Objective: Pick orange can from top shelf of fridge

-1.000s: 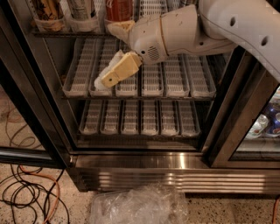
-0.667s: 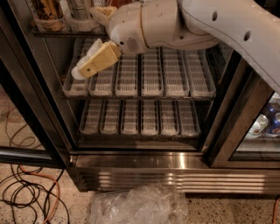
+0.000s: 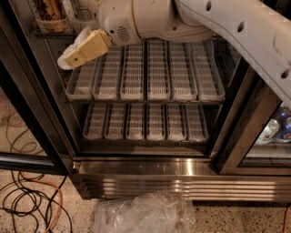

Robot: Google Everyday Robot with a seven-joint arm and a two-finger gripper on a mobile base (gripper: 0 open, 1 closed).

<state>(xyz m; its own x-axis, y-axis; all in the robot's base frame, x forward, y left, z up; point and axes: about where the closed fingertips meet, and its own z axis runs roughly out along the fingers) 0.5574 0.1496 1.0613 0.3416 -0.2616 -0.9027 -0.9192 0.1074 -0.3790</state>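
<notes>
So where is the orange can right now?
The orange can stands at the view's top middle, behind the arm, on the top shelf, just right of a silver can. The gripper hangs just below it, to its left.

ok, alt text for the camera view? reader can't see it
The robot's pincer hangs inside the open fridge, just below and left of the orange can on the top shelf. Under it sit two racks of white lane trays; cables and a plastic bag lie on the floor in front.
</notes>
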